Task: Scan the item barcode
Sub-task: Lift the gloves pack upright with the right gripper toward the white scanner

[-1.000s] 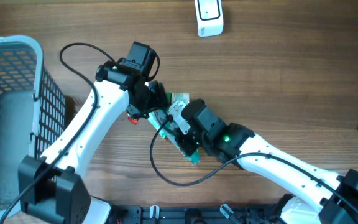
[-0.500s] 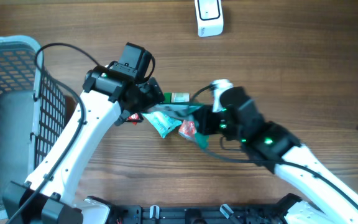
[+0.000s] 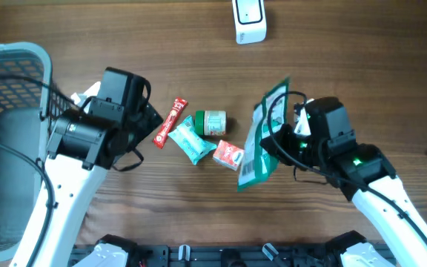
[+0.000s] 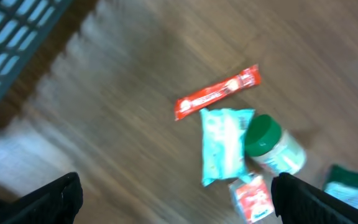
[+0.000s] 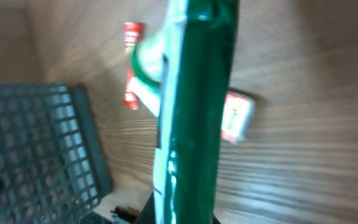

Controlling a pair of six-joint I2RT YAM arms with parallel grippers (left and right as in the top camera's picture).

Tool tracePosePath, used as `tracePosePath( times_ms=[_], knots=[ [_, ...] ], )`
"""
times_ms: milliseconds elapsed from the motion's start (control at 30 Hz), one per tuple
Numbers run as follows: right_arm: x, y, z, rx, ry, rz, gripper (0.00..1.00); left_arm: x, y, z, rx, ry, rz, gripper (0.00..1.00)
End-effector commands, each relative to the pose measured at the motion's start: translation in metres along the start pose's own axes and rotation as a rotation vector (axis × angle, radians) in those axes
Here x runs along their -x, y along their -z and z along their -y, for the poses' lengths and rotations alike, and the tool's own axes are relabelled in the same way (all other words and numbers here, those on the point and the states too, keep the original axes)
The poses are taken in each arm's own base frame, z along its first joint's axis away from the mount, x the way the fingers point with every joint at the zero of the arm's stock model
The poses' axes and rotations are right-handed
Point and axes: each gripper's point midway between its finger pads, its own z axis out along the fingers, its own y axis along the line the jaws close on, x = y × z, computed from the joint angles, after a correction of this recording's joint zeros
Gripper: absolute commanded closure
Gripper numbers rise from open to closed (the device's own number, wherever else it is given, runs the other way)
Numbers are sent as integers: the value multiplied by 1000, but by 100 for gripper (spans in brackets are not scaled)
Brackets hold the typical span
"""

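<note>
Now the right gripper (image 3: 282, 142) pinches the green bag (image 3: 258, 148) tight over the table (image 3: 362, 59), its long side aimed at the white scanner (image 3: 249, 21), well apart at the far edge, nearer this arm.

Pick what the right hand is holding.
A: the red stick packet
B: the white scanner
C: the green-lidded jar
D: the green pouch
D: the right hand is shut on the green pouch, while the red stick packet and the green-lidded jar lie on the table.
</note>
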Motion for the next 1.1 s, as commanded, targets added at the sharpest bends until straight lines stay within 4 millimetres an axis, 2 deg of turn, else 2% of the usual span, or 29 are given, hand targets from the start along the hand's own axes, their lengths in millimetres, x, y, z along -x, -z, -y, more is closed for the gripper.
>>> tracePosePath(
  times_ms=[0, 100, 167, 300, 367, 500, 567, 667, 733, 833, 933, 1067],
  knots=[
    [-6, 11, -39, 177, 170, -40, 96, -2, 4, -20, 75, 109, 8, 0],
    [-15, 25, -73, 356, 388, -57, 96, -4, 4, -28, 110, 117, 7, 0],
    [-18, 35, -86, 421, 430, -45, 96, -4, 4, -28, 110, 115, 6, 0],
    [-22, 58, -97, 469, 551, 27, 96, -4, 4, -28, 110, 112, 6, 0],
    [-26, 74, -104, 501, 691, 97, 96, -4, 4, -28, 110, 112, 6, 0],
    [-31, 91, -111, 523, 879, 182, 96, -4, 4, -28, 110, 112, 6, 0],
    [-29, 91, -111, 515, 926, 205, 96, -4, 4, -28, 110, 112, 6, 0],
    [-10, 82, -102, 421, 899, 259, 96, -8, 4, -30, 117, 91, -11, 0],
    [1, 79, -101, 380, 904, 301, 96, -10, 4, -29, 108, -32, -28, 0],
    [13, 83, -107, 365, 926, 372, 95, -25, 4, -23, 58, -257, -120, 0],
    [31, 81, -98, 265, 917, 442, 95, -39, 8, -37, 92, -330, -198, 0],
    [40, 66, -91, 209, 978, 431, 95, -48, 12, -52, 145, -366, -250, 0]
  ],
)
